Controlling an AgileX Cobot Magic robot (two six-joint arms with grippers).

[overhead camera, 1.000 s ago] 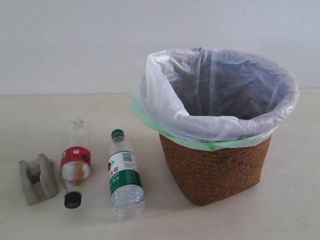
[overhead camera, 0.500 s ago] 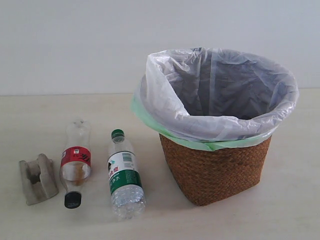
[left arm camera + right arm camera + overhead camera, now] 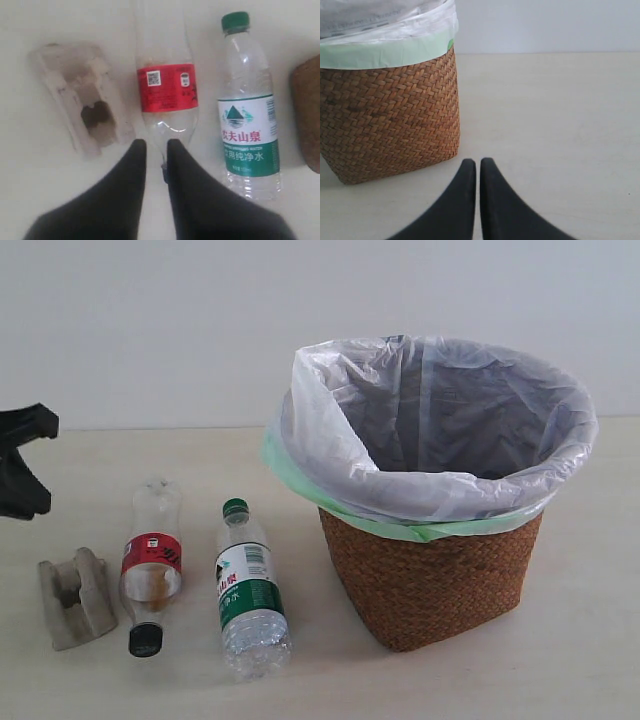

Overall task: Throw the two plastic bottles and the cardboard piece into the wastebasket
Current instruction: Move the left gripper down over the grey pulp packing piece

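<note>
The grey-beige cardboard piece (image 3: 76,597) (image 3: 83,109) lies at the left of the table. To its right lies the red-label bottle (image 3: 152,565) (image 3: 166,92), black cap toward the front, then the green-label bottle (image 3: 248,588) (image 3: 248,115), green cap toward the back. The wicker wastebasket (image 3: 432,580) (image 3: 387,117), lined with a white bag over a green one, stands to the right. My left gripper (image 3: 45,462) (image 3: 156,143) enters at the left edge and hovers high above the table, left of the cardboard piece, narrowly open, holding nothing. My right gripper (image 3: 477,161) is shut and empty, raised beside the basket.
The pale table top (image 3: 580,660) runs back to a plain white wall (image 3: 150,330). The basket's edge (image 3: 307,115) shows just beyond the green-label bottle in the left wrist view. The right gripper is out of the exterior view.
My left gripper has come into the exterior view at the left edge; it was out of sight in both earlier frames. The bottles, cardboard and basket have not moved.
</note>
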